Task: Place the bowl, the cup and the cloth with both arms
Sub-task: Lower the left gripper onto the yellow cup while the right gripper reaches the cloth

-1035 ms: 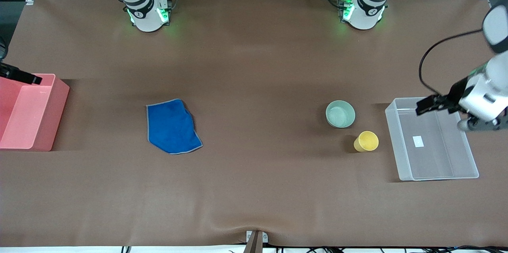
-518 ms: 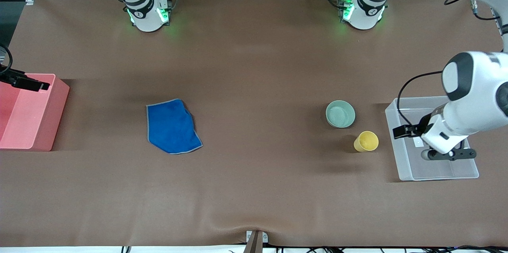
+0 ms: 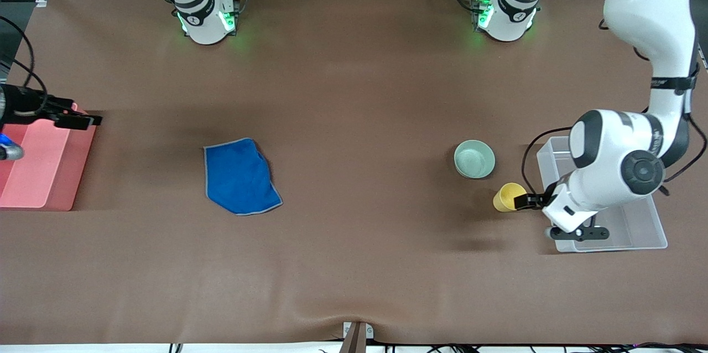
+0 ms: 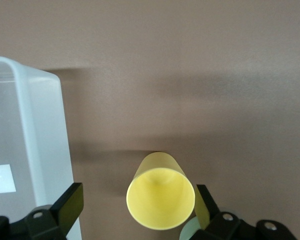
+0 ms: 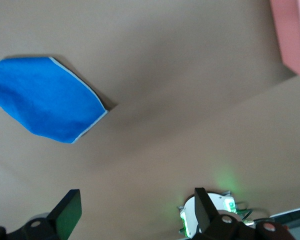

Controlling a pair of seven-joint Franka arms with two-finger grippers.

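Front view: I see the left end effector [image 3: 524,202] at the cup [image 3: 508,197], nearer than the bowl [image 3: 474,159]; the cloth [image 3: 239,176] lies toward the right arm's end. Left wrist view: fingers [image 4: 70,204] spread, cup between. Right wrist view: the right end effector [image 5: 135,210] hangs spread above the tabletop [image 5: 165,75].

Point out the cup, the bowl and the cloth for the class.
cup [image 4: 161,197]: left wrist view, inside of its mouth.
bowl [image 3: 474,159]: front view, middle of its hollow.
cloth [image 3: 239,177]: front view, middle of the fabric.
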